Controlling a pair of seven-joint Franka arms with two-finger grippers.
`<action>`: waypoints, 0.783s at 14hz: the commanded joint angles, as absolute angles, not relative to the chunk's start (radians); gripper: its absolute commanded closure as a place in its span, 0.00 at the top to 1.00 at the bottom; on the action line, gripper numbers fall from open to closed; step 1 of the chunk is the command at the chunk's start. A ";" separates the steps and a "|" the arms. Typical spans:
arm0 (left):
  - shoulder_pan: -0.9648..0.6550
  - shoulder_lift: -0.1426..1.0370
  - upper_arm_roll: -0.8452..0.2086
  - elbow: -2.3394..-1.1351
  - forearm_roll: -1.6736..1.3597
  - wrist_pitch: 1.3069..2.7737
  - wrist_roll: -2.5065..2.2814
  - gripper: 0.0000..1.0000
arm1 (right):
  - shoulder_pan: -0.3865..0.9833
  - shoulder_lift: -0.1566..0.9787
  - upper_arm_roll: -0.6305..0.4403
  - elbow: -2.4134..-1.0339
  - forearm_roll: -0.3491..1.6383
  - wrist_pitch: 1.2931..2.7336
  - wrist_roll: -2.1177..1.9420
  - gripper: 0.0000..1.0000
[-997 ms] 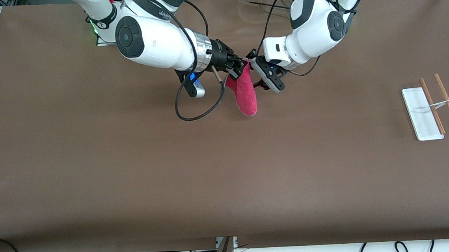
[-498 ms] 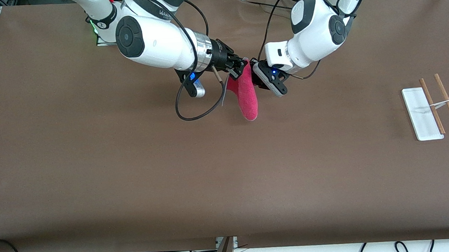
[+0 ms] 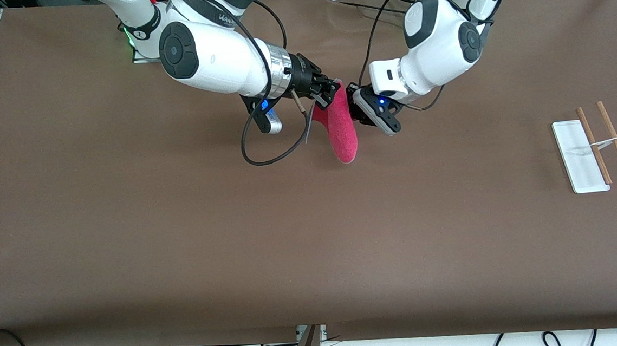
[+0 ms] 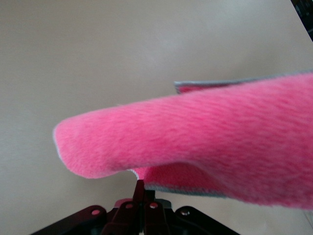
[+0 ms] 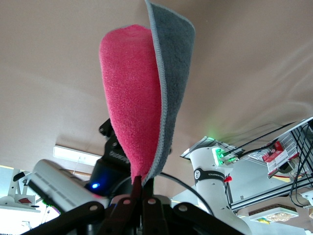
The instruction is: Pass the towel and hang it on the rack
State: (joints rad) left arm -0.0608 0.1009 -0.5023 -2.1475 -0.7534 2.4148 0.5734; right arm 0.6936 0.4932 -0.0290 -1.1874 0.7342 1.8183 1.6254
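Note:
The pink-red towel (image 3: 341, 132) hangs folded in the air over the middle of the table, grey reverse inside the fold. My right gripper (image 3: 331, 92) is shut on its top corner; the right wrist view shows the towel (image 5: 132, 98) rising from the closed gripper (image 5: 146, 183). My left gripper (image 3: 354, 110) is against the towel's side toward the left arm's end. In the left wrist view its jaws (image 4: 146, 185) are closed at the grey edge of the towel (image 4: 205, 137). The rack (image 3: 605, 141) stands at the left arm's end of the table, far from both grippers.
The rack's white base (image 3: 576, 159) lies beside its two brown rods. A black cable loop (image 3: 269, 154) hangs from the right arm's wrist over the table. The left arm's wrist (image 5: 73, 191) shows close in the right wrist view.
My left gripper has closed, barely moving from beside the right gripper's tips. The towel has swung a little and spread wider. The right gripper has stayed put.

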 commanded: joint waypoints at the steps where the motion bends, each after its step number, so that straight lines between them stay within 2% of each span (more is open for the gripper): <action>1: 0.011 0.095 -0.506 -2.119 -0.767 2.407 0.577 0.00 | 0.703 0.511 -0.037 -1.150 0.744 1.815 1.657 0.00; 8: 0.078 0.097 -0.500 -2.088 -0.762 2.352 0.578 0.00 | 0.707 0.518 -0.037 -1.112 0.746 1.815 1.683 0.00; 10: 0.101 0.097 -0.497 -2.059 -0.723 2.298 0.577 0.00 | 0.707 0.518 -0.037 -1.112 0.746 1.815 1.683 0.00; 11: 0.126 0.097 -0.499 -2.034 -0.672 2.254 0.574 0.00 | 0.707 0.518 -0.038 -1.112 0.746 1.815 1.683 0.04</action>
